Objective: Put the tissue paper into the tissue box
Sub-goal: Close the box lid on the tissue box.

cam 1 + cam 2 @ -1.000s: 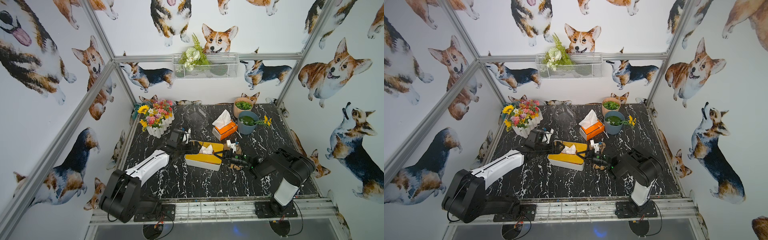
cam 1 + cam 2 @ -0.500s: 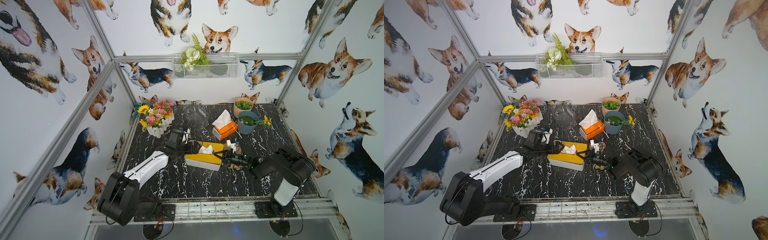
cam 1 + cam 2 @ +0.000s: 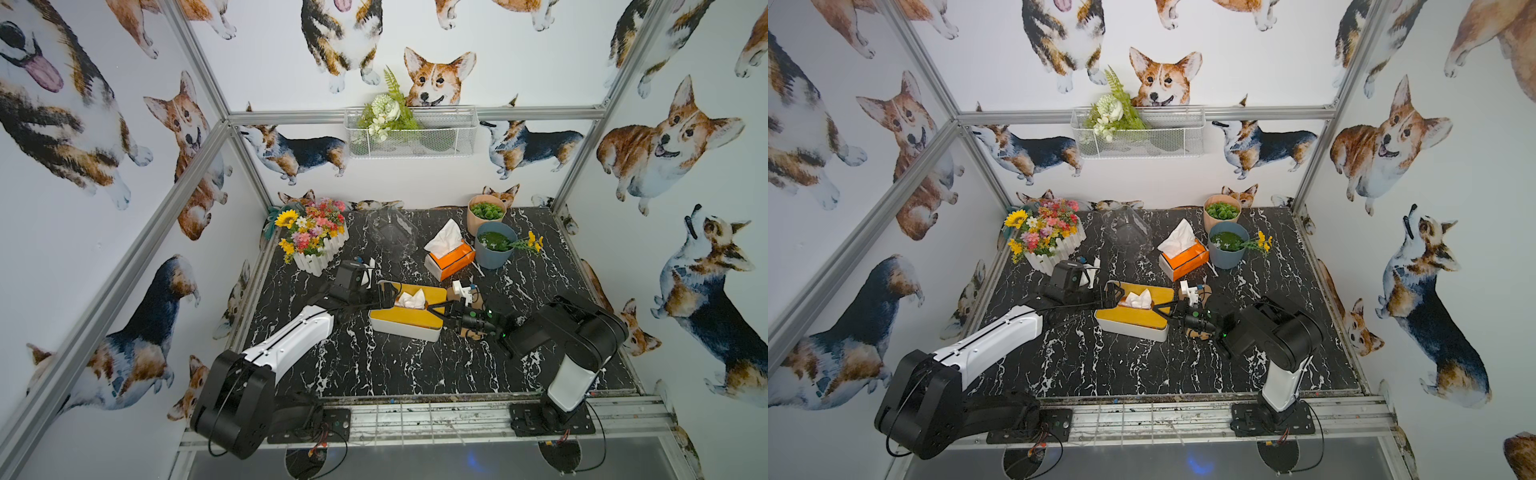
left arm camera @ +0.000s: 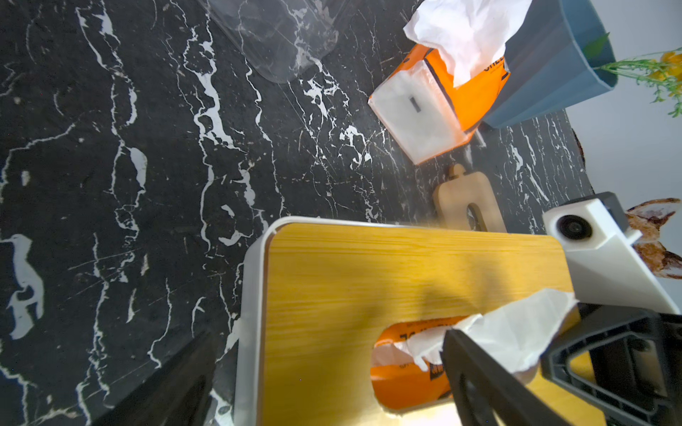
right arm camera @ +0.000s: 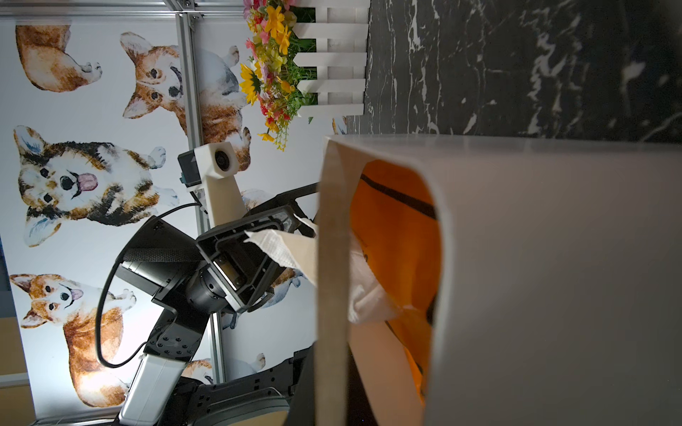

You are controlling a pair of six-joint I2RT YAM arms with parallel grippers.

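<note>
Black marble tabletop point(image 3: 395, 365), corgi-print walls point(image 3: 528, 70); left gripper point(image 3: 385, 295) spread wide at tissue box point(image 3: 405, 321), right gripper point(image 3: 433, 311) closed.

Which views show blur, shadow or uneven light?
Left wrist: a soft shadow crosses the lid; the left finger is out of focus. Right wrist: the box looms close, dim and soft, against a bright wall. Both top views: sharp, evenly lit.

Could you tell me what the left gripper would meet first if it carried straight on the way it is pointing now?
Most likely the tissue standing out of the slot in the tissue box: the open left gripper points along the lid, with one finger right beside it. Depth is hard to judge.
</note>
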